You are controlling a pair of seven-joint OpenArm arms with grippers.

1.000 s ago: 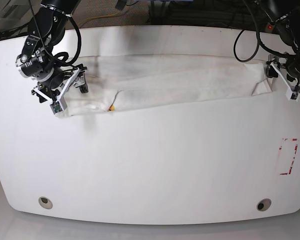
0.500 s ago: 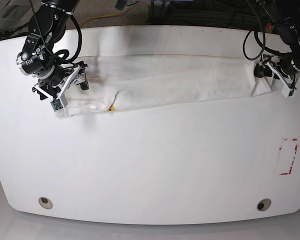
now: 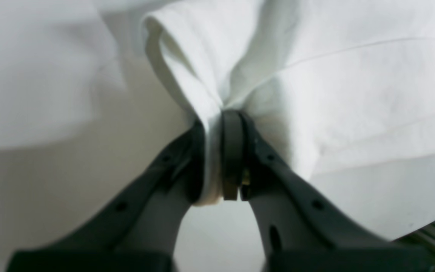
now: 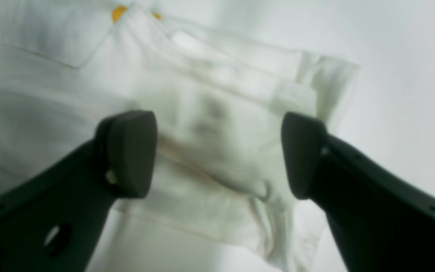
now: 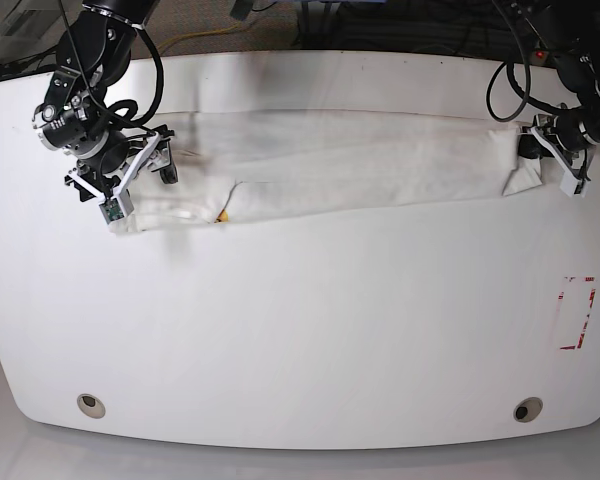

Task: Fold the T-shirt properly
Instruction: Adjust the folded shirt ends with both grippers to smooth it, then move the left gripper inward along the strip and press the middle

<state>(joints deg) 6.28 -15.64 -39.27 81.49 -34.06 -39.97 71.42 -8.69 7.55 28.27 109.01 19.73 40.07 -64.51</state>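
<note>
Lying as a long band, the T-shirt runs along the far edge of the counter between your arms. Your left gripper is closed on its end near the far right corner. Your right gripper hangs wide open above the opposite end, holding nothing.

White T-shirt, folded lengthwise into a long narrow band. Lies flat across the far part of the desk, stretched from one side to the other. Slightly slanted lower edge, with an inner fold line near the middle-left. Small spot of yellow-orange print peeking out at that fold. One end bunched and pinched upward into soft creases; other end layered, with hems and stacked edges showing, lying loose.
</note>
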